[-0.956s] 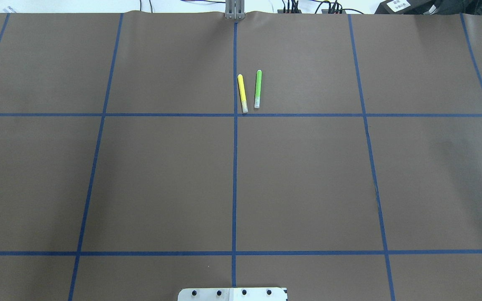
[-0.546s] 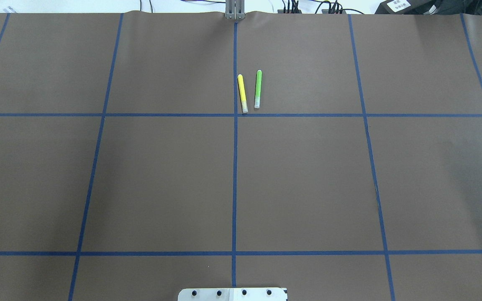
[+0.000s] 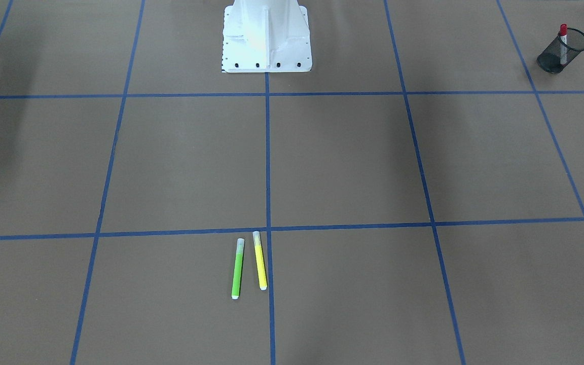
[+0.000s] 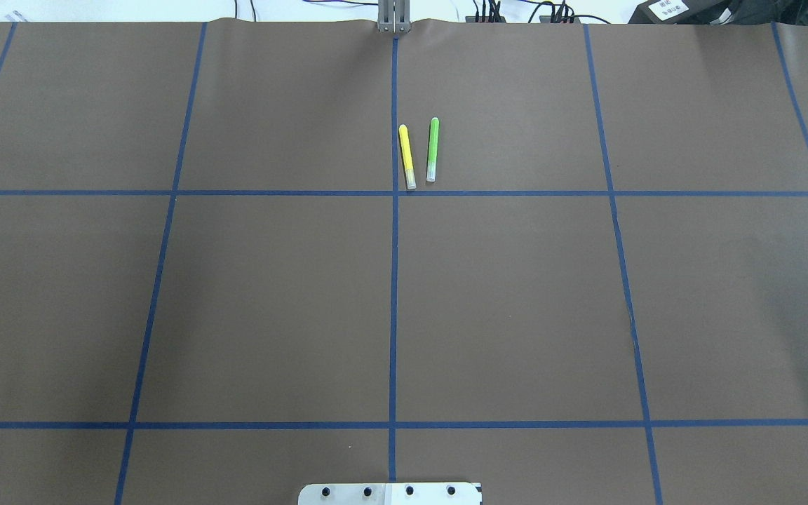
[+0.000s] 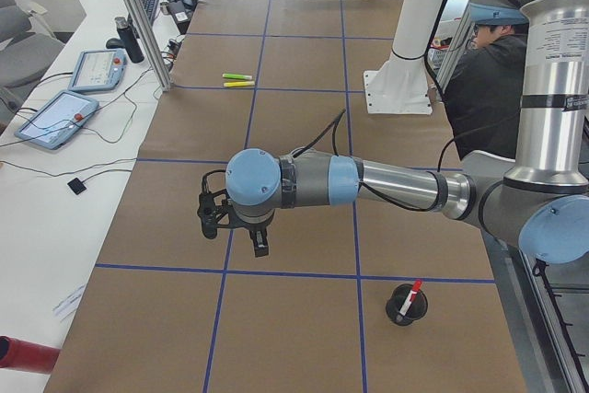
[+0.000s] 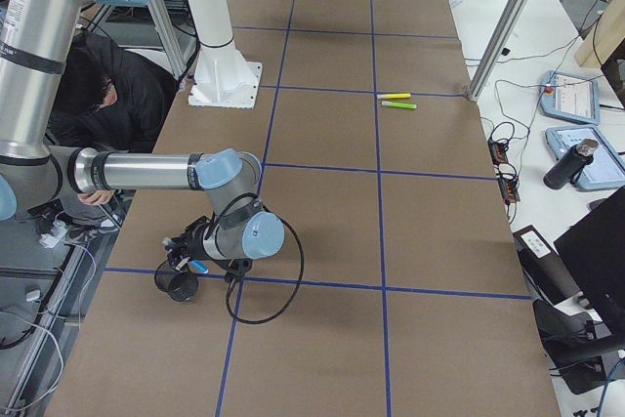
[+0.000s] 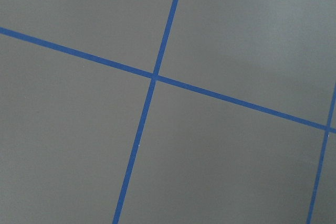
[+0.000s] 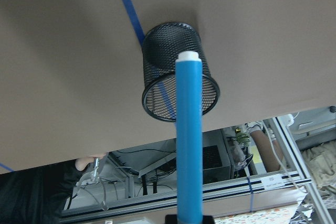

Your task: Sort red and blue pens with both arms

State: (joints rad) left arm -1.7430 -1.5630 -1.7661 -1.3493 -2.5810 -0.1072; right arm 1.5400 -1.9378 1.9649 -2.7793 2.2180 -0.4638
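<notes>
Two black mesh cups stand on the table, one to either side of the white base (image 3: 266, 38). The cup on the robot's left (image 3: 550, 61) holds the one red pen (image 3: 562, 31), upright. Over the cup on its right (image 8: 157, 59) the right gripper (image 8: 189, 219) pinches the one blue pen (image 8: 188, 140), tip above the mouth. The left gripper (image 5: 236, 232) hangs near its cup; its jaws stand wide open. Far out in front of the base lie one green marker (image 3: 238, 268) and one yellow marker (image 3: 259, 260), just beside each other.
</notes>
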